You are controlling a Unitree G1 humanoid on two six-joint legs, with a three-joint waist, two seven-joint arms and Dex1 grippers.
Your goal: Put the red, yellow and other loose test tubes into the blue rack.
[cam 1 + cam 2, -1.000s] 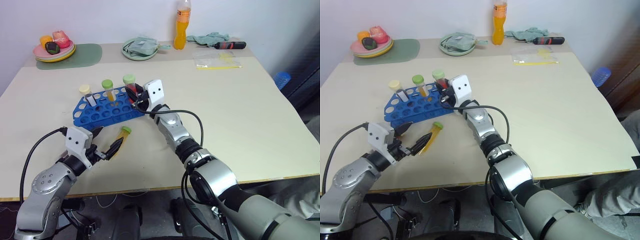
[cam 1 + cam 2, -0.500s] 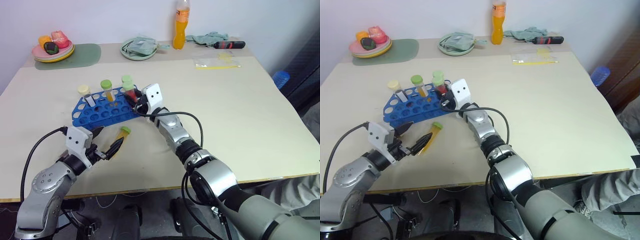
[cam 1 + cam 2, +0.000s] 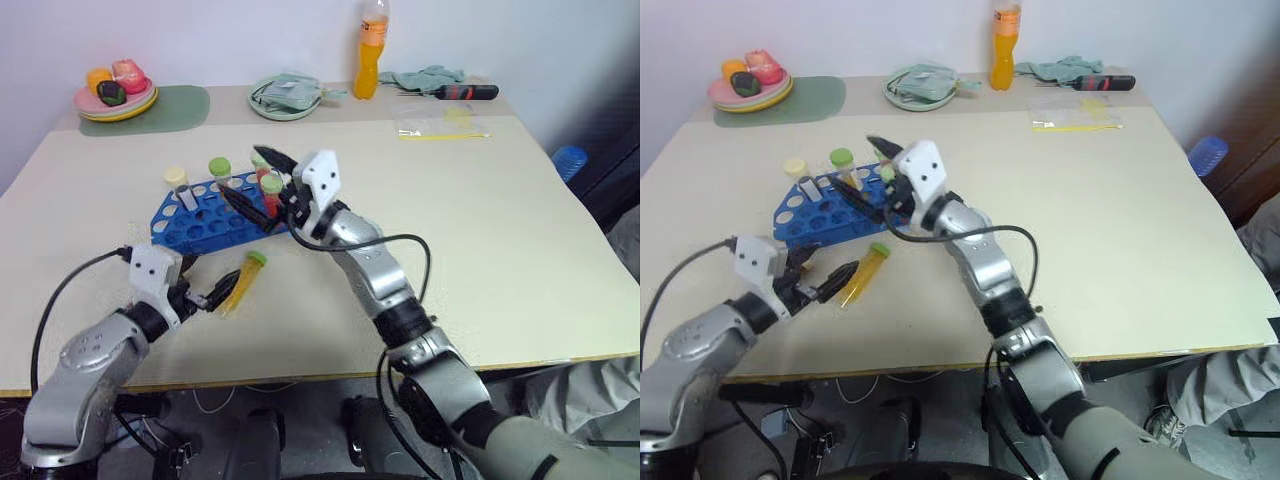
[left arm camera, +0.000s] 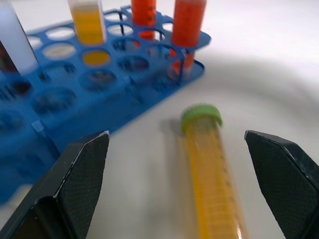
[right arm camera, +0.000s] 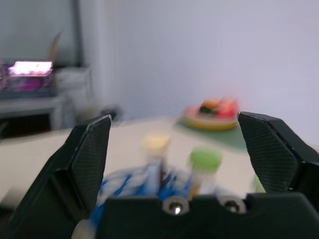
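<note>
Nearest, the left tool (image 3: 205, 296) hovers low over the bench (image 3: 500, 230) with its fingers spread wide, holding nothing. A loose yellow tube (image 3: 243, 279) with a green cap lies flat on the bench between and just ahead of those fingers, not touching them, as the left wrist view shows. Beyond it sits the blue rack (image 3: 190, 225), with four capped tubes standing upright in it: a clear one, a yellow one and two red ones. The right tool (image 3: 252, 180) hangs raised above the rack's right end, fingers fully apart and empty, close to the red tubes (image 3: 270, 192). At the far edge stand a plate of food (image 3: 115, 95), a bowl (image 3: 285, 95) and an orange bottle (image 3: 367, 55).
</note>
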